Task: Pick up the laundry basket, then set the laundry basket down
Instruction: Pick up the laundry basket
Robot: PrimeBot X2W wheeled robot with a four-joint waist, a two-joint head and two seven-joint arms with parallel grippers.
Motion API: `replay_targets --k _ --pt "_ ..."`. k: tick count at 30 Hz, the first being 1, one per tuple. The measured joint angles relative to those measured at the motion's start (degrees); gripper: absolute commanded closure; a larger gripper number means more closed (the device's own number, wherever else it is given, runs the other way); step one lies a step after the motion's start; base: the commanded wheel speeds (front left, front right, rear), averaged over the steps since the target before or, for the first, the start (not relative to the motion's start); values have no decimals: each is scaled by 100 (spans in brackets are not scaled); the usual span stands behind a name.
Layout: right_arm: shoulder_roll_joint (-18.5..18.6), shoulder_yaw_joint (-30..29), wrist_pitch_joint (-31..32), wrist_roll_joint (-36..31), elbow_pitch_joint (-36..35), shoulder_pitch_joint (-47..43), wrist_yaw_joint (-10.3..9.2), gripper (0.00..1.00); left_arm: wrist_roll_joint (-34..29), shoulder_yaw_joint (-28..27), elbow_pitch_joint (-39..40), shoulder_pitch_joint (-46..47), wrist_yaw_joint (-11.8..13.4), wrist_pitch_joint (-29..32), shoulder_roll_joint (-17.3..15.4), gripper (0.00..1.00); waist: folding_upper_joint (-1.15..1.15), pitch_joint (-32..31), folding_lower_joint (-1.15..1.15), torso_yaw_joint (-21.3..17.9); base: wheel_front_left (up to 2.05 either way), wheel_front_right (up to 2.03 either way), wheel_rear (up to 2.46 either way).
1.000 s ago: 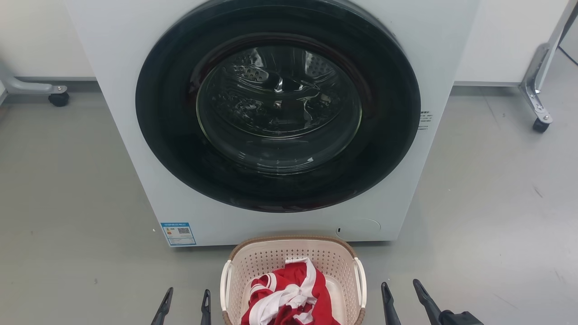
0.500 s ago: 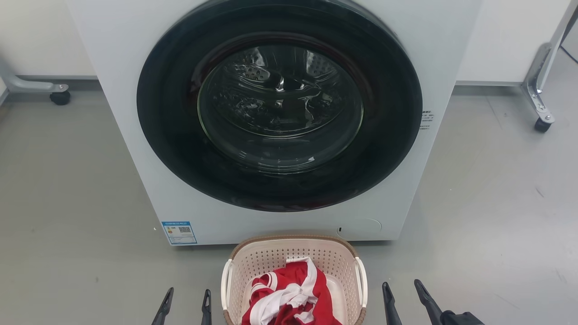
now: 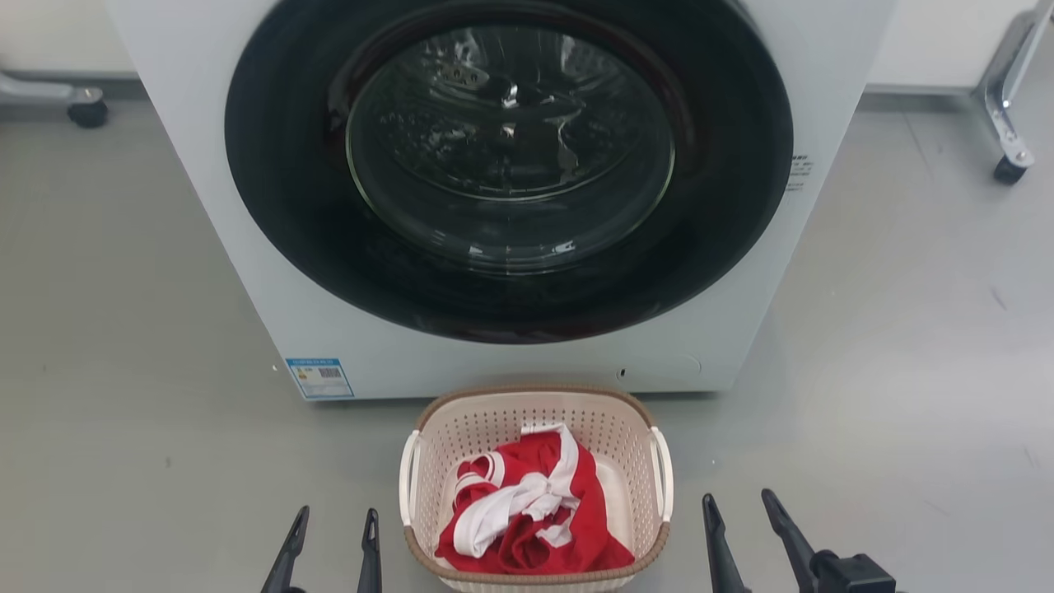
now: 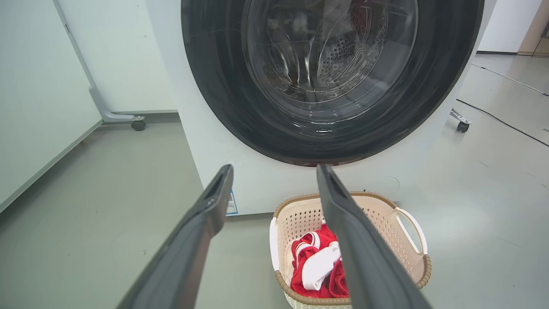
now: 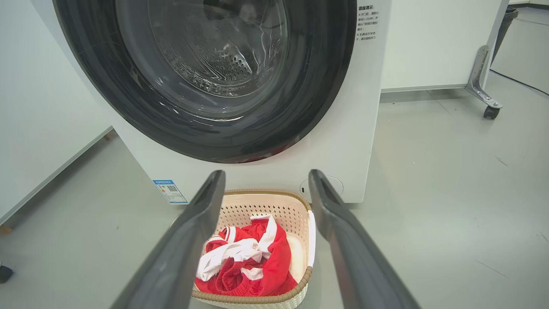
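1. Grey floor (image 3: 123,329): smooth, a few scuff marks, takes up the whole near area and runs on to both sides of the machine.
2. White wall panels (image 4: 38,86) close the room at the far side and on the left. A metal leg on a black caster (image 3: 1009,165) stands far right, and another caster (image 3: 86,111) far left. A thin dark cable (image 4: 502,120) lies on the floor at far right.
3. Washing machine (image 3: 247,288): white front-loader, standing on the floor at centre. It has a wide black door ring (image 3: 280,206), and the perforated steel drum shows through the glass window (image 3: 510,140). A blue label (image 3: 319,377) sits at the lower left of its front.
4. Laundry basket (image 3: 527,394): upright on the floor, just on the near side of the machine's base, centred under the door and between the two grippers. It has cream perforated walls, a brown woven-look rim and a white handle on each side.
5. Red and white garment (image 3: 527,511): crumpled inside the basket and covering most of the bottom.
6. Right gripper (image 3: 737,498): near, to the right of the basket and clear of its handle. Fingers spread, gripping nothing.
7. Left gripper (image 3: 338,515): near, to the left of the basket and clear of its handle. Fingers spread, gripping nothing.
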State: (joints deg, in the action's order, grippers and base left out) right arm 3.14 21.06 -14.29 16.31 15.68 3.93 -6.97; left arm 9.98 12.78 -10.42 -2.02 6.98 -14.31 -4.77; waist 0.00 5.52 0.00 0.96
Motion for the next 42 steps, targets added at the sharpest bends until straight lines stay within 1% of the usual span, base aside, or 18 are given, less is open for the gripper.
replay_targets --k 8,11,17,18,25,32,34,42 --pt "26 -133 0 -94 -26 331 44 0 -9 23 -20 419 -1 0 51 0 0 568 1 -17 0 0 0" --pt "44 -182 -1 -125 -25 507 60 0 -41 40 -83 648 -44 0 57 0 0 805 1 -26 0 0 0" --pt "45 -242 -1 -193 -10 1002 101 0 -41 21 -238 1134 -54 -1 75 0 0 1299 1 -48 0 0 0" --pt "45 -250 -2 -207 -1 1089 104 0 -41 10 -260 1207 -91 -1 76 0 1 1382 1 -53 0 0 0" --pt "65 -332 -25 -241 92 1603 196 0 -41 -25 -480 1758 -100 -19 93 0 1 1975 2 -77 0 0 0" --pt "79 -452 -26 -272 198 2143 201 0 -41 -47 -683 2302 -103 -20 122 0 1 2575 1 -72 0 0 0" --pt "79 -477 -26 -274 243 2293 213 0 -41 -57 -735 2454 -144 -20 129 0 1 2747 1 -65 0 0 0" --pt "99 -550 -41 -332 402 2910 253 0 -41 -89 -1020 3112 -177 -25 147 0 1 3435 1 -21 0 0 0"
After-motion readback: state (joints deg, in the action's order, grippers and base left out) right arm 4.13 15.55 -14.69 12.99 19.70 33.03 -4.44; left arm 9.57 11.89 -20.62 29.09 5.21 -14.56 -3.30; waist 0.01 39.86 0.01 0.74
